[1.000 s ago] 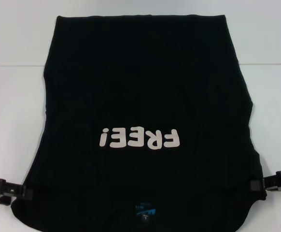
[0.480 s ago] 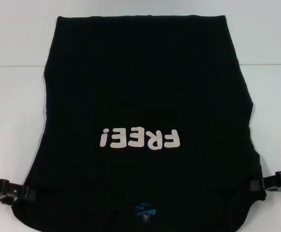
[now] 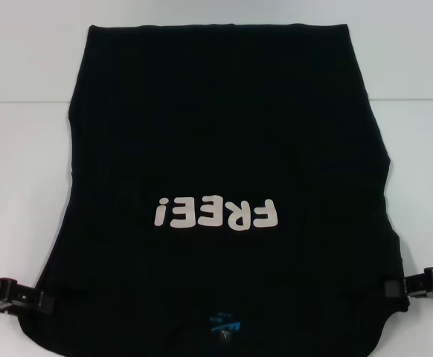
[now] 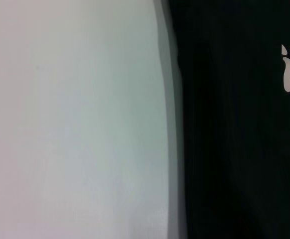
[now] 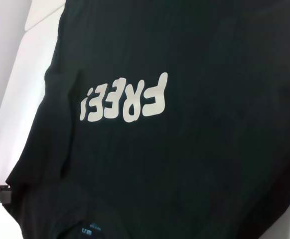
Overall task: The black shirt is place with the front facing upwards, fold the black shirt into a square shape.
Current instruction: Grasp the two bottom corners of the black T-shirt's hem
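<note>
The black shirt [image 3: 224, 149] carries the word "FREE!" [image 3: 215, 213] in pale block letters across its chest; in the head view the print reads upside down. A small blue neck label [image 3: 225, 325] sits at the collar on the near edge; its writing is too small to read.

The shirt lies flat and front-up on the white counter [image 3: 23, 186], collar nearest the robot and hem at the far side, with its sleeves already tucked in so the outline is roughly rectangular.

The left end effector [image 3: 44, 301] is low on the counter at the shirt's near left corner, its tip touching the cloth's edge. The right end effector [image 3: 390, 286] is at the near right corner, likewise at the cloth's edge. For both, I cannot tell whether the fingers are apart or clamped on the fabric. The shirt spreads between the two end effectors and extends away from them.
</note>
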`<state>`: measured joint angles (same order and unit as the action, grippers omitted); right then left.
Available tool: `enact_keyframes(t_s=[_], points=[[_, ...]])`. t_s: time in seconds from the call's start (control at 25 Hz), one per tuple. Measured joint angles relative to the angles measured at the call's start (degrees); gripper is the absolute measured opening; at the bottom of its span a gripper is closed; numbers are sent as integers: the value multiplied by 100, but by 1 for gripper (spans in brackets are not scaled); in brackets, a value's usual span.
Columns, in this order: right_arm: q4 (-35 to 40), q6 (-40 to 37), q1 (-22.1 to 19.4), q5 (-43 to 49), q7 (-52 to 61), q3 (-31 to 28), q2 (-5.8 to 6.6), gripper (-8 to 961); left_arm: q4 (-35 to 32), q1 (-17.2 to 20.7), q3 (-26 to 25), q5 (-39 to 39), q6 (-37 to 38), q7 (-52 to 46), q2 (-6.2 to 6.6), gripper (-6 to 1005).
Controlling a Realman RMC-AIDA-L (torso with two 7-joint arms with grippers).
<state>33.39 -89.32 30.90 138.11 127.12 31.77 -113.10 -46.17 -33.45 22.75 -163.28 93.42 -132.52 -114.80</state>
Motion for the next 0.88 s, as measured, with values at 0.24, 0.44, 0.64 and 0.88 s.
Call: enact_keyframes(t_s=[0.24,0.44,0.64,0.88], points=[[22,-25,30,-7,8,-3,-20,83,-43,-11,-29,0,1,107,-4,685],[34,-30,53,-12,20,-22,-5,84,-64,-8,-64,-14,186,170,-11,534],[31,-14,69,-13,31,-31,13,86,-259,-28,-191,109,610,298,18,377],[18,13,89,-13,18,-19,10,89,-342,-86,-357,180,803,386,79,196]])
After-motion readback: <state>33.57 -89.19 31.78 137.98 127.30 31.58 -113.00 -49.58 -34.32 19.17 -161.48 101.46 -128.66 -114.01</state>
